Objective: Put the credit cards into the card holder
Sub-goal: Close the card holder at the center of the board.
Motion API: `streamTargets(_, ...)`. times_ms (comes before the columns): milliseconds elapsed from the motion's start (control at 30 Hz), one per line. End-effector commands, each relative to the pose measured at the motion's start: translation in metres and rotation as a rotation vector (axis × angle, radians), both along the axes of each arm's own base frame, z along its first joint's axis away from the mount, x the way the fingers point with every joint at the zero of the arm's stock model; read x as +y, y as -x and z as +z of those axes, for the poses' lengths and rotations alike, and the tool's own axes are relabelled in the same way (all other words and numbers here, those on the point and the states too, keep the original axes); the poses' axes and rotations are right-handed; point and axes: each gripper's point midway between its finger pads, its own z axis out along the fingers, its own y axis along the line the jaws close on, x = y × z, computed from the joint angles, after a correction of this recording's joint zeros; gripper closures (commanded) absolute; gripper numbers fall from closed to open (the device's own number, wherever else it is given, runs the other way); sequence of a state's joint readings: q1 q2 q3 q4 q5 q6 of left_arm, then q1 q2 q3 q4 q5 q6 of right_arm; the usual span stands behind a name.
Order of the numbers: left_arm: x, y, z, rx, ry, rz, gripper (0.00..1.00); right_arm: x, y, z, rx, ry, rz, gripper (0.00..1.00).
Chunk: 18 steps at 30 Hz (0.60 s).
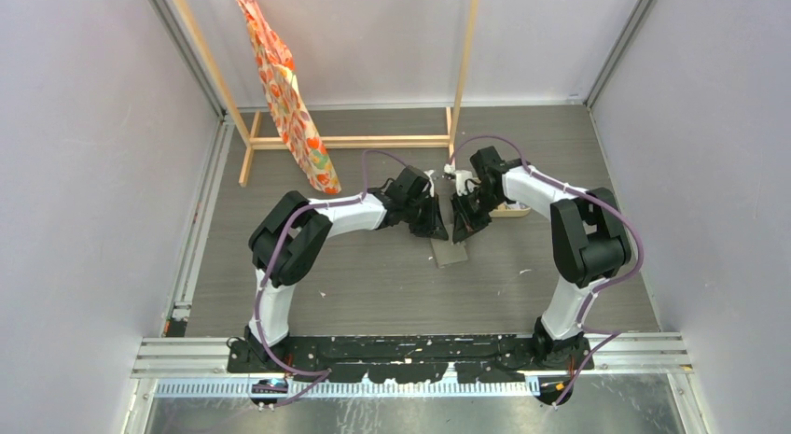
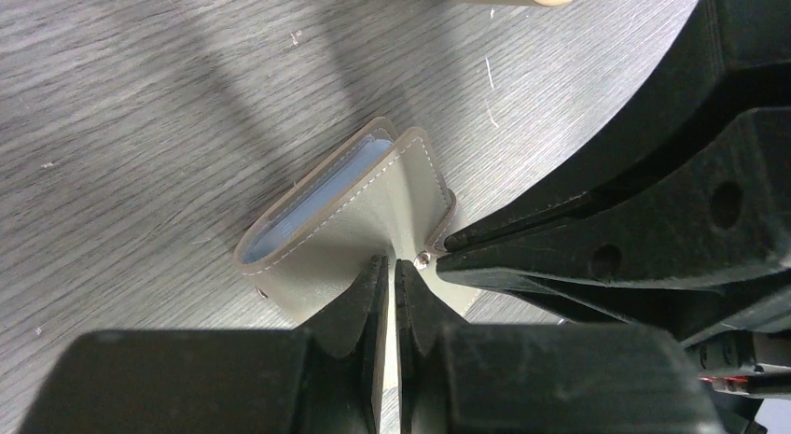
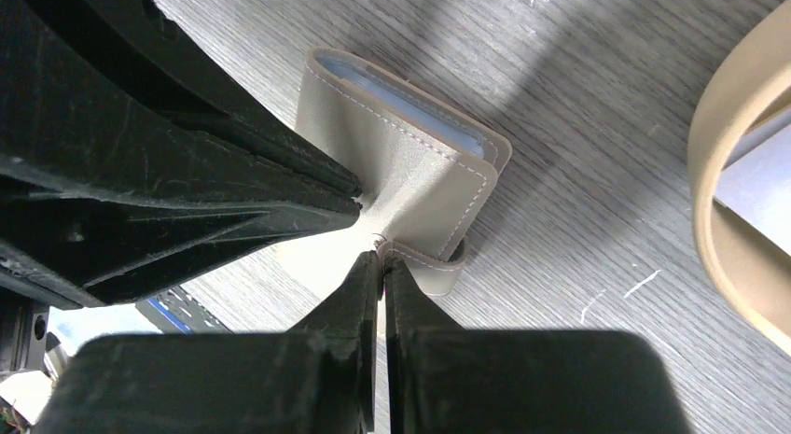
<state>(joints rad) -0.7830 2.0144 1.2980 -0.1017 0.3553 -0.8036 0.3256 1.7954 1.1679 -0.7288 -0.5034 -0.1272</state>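
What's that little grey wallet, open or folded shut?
Folded, barely gaping: the card holder shows only a pale blue sliver inside along its edge.

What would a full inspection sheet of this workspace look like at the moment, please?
Surface: grey wood-grain table with a few white flecks.
Job's things: card holder on the table, partly open, its pale blue inside showing; credit cards not clearly seen.
Clutter: beige tray beside the holder, with something pale and flat inside that cannot be identified.
Grippers: left gripper shut on the holder's cover; right gripper shut on its studded strap.
Cables: purple cables run along both arms, away from the holder.
Surroundings: wooden rack with a patterned cloth hanging at the far edge; pale walls.
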Motion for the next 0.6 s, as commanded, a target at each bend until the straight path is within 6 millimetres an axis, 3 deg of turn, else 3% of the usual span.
streamTargets(0, 0.003, 0.006, -0.012, 0.025, -0.043, -0.009, 0.91, 0.008, -0.01, 0.01, -0.029, -0.025, 0.0, 0.9)
streamTargets(200, 0.003, 0.007, -0.012, 0.024, -0.04, -0.009, 0.91, 0.008, -0.01, 0.017, -0.033, -0.038, -0.004, 0.78)
streamTargets(567, 0.003, 0.007, -0.012, 0.023, -0.035, -0.009, 0.91, 0.006, -0.01, 0.027, -0.047, -0.061, -0.015, 0.76)
